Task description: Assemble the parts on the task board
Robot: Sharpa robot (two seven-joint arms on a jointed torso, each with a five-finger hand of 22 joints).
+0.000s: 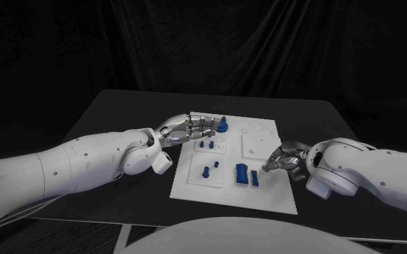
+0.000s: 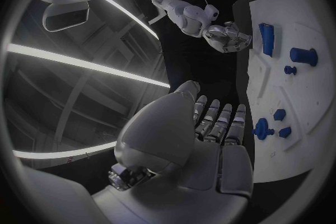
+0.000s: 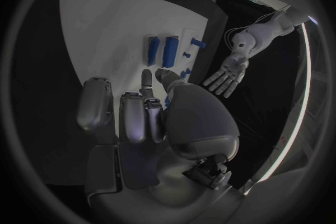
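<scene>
Head view: both hands hover over task board [image 1: 263, 198].

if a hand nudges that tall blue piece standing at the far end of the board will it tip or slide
The tall blue piece stands upright and looks taller than its base, so a high push would probably tip it. It looks like rigid moulded plastic, likely light. If it toppled, its rounded shape might let it roll on the smooth task board.
</scene>
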